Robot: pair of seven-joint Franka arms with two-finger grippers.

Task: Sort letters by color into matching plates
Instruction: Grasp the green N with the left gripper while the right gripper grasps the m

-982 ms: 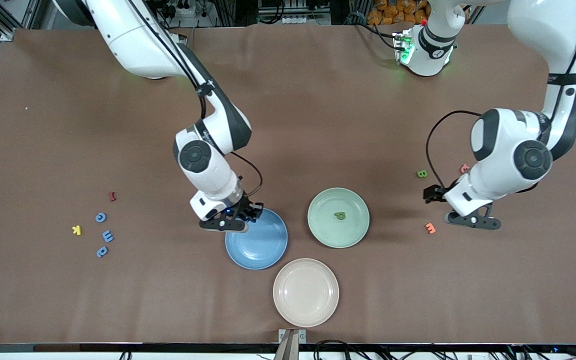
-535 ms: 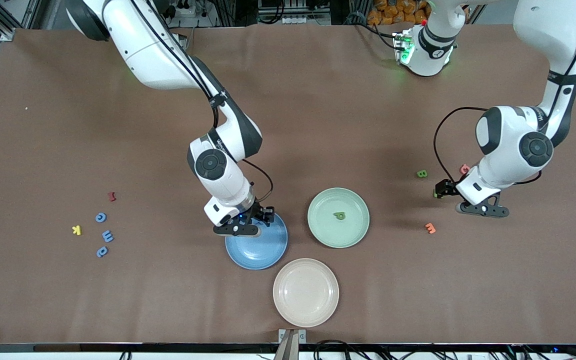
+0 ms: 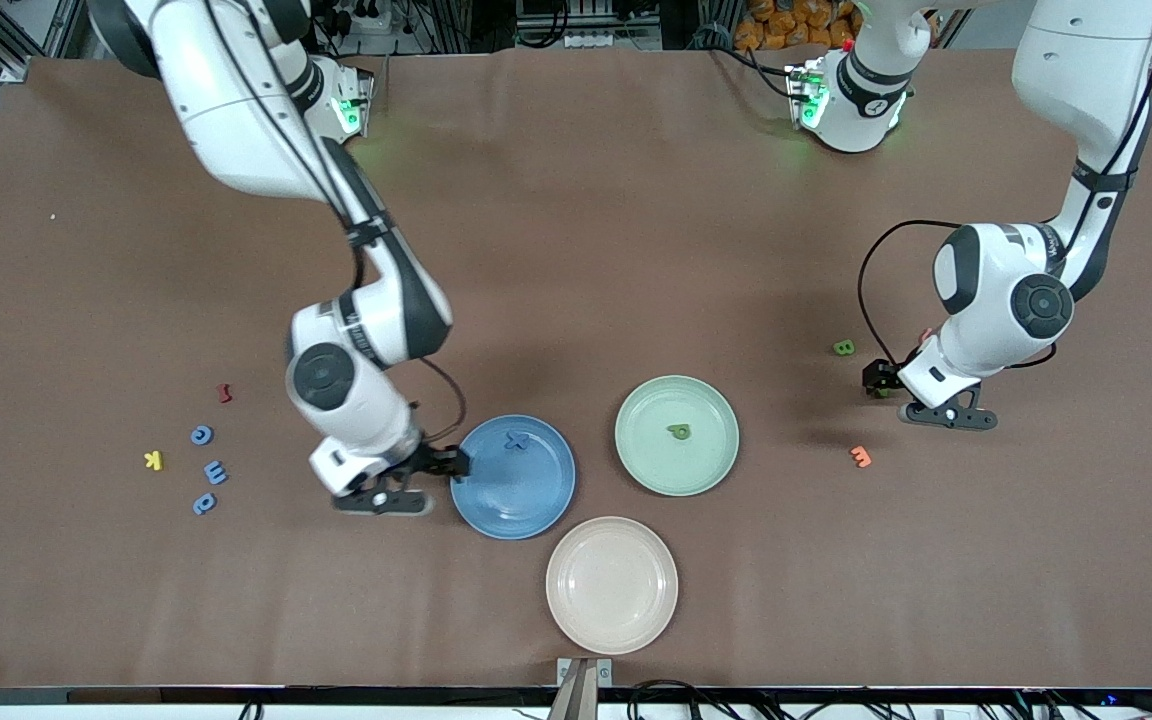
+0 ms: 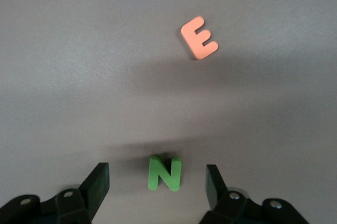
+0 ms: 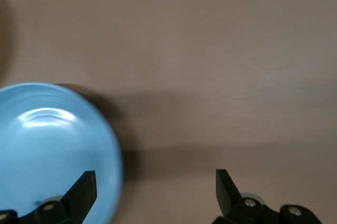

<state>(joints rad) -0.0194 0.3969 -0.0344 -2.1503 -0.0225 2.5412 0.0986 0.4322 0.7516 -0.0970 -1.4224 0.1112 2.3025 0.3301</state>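
The blue plate (image 3: 526,495) holds a blue X (image 3: 515,439). The mint green plate (image 3: 696,465) holds one green letter (image 3: 679,431). My right gripper (image 3: 454,462) is open and empty, low beside the blue plate's rim (image 5: 52,145) toward the right arm's end. My left gripper (image 3: 874,380) is open, with a green N (image 4: 165,173) lying on the table between its fingers (image 4: 97,182), not touched. A green B (image 3: 844,347) lies close by. Three blue letters (image 3: 216,472) lie at the right arm's end.
A cream-white plate (image 3: 612,585) sits nearest the front camera. An orange E (image 3: 861,456) (image 4: 199,38) lies near the left gripper. A yellow K (image 3: 153,460) and a dark red letter (image 3: 225,393) lie by the blue letters.
My right gripper left the blue X in the blue plate and moved off the plate toward the right arm's end. My left gripper came down over the green N.
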